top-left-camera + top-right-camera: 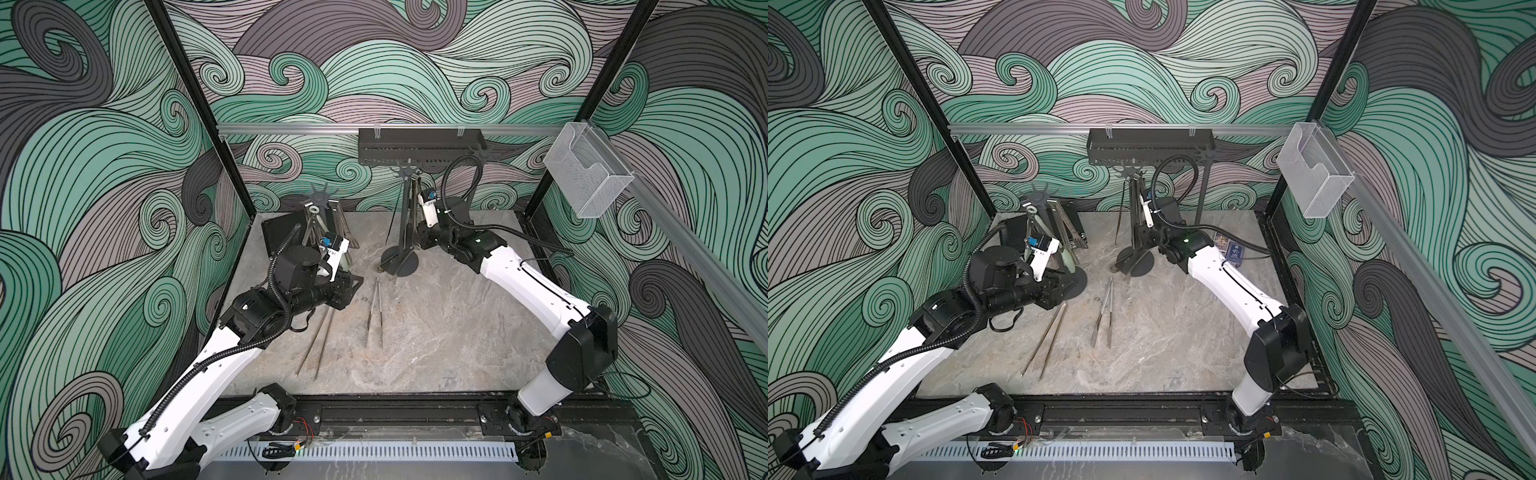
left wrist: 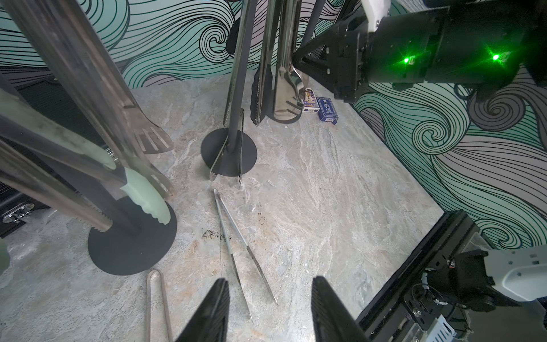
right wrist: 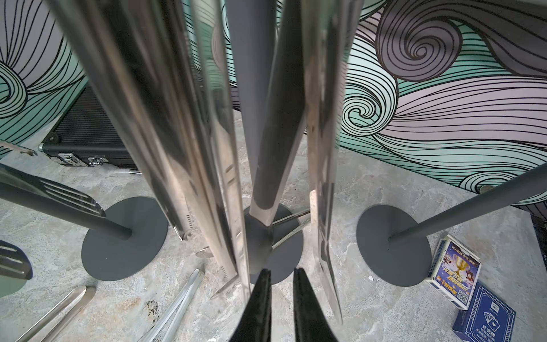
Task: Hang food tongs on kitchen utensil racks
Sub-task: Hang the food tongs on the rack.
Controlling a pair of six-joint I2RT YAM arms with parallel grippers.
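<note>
Right wrist view: right gripper [image 3: 281, 271] stands narrowly parted, pinching nothing, close beside steel tongs [image 3: 321, 148] hanging on the middle rack [image 3: 263, 183] (hanging seems done). Next, I judge: back away, then fetch loose tongs [image 1: 377, 286] off the table [image 1: 457, 332].

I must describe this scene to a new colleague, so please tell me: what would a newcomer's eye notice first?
The swirling green and grey wave pattern on the walls surrounds everything. Two white arms, the left arm and the right arm, reach to dark pole racks hung with shiny tongs. Two more pairs, the steel tongs and the bronze-toned tongs, lie flat on the marble table in front.
</note>
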